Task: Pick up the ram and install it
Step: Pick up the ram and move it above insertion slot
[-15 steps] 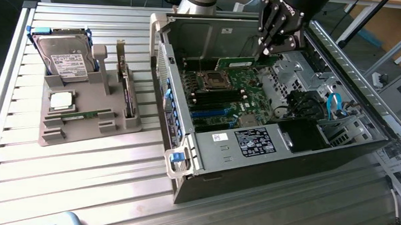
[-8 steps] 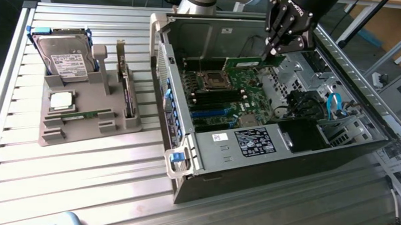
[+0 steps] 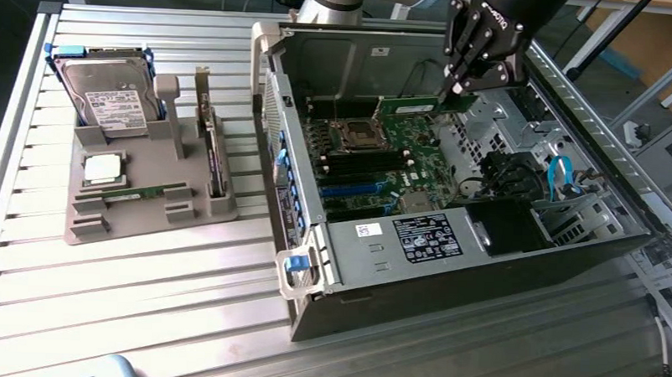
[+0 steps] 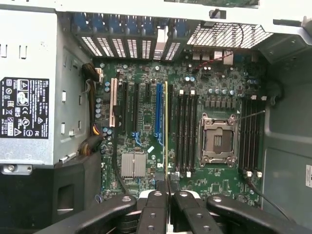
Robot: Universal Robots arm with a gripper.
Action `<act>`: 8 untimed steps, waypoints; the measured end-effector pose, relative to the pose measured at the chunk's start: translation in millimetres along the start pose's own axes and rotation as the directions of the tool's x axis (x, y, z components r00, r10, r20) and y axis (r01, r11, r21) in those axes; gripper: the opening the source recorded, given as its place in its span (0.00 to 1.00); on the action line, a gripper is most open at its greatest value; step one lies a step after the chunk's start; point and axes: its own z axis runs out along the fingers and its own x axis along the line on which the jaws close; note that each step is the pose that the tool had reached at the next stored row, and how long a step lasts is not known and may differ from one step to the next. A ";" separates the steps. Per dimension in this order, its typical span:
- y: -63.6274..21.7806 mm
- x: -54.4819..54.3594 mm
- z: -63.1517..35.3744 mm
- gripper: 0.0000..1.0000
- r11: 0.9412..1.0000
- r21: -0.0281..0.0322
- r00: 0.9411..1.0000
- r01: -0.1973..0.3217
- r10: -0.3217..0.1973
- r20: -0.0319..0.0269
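The black gripper is closed tight on the ram, a long, thin green stick with little chips. Its two black fingers pinch one end of the stick. In the wrist view the ram is seen from its thin edge, like a straight yellow-green line going out from the gripper.

The ram hangs over the big green board inside the open dark metal computer box. In the wrist view its line lies between a long blue slot and a row of long black slots. I cannot tell if it touches the board. Just beside the black slots sits the square silver chip holder, and it is open. On the other side of the blue slot is a small silver block with fins. A grey metal box with a black sticker fills one end of the computer box.

The computer box lies on a silver table made of long metal strips. On the exterior view's left, well apart from the gripper, a flat grey tray rests on the table. It holds a silver hard drive, a square silver chip, another green stick lying flat, and a dark card standing on its edge.
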 end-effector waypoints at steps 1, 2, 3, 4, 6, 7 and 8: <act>0.0 0.1 1.1 0.12 1.000 0.000 1.000 0.000 0.000 0.000; -0.1 0.1 2.4 0.12 1.000 0.000 1.000 0.000 0.000 0.000; -0.1 0.2 3.5 0.12 1.000 0.000 1.000 0.000 0.000 0.000; -0.2 0.2 4.3 0.12 1.000 0.000 1.000 0.000 0.000 0.000; -0.2 0.4 6.6 0.12 1.000 0.000 1.000 0.000 0.000 0.000; -0.3 0.4 7.6 0.12 1.000 0.000 1.000 0.000 0.000 0.000; -0.3 0.5 8.4 0.12 1.000 0.000 1.000 0.000 0.000 0.000</act>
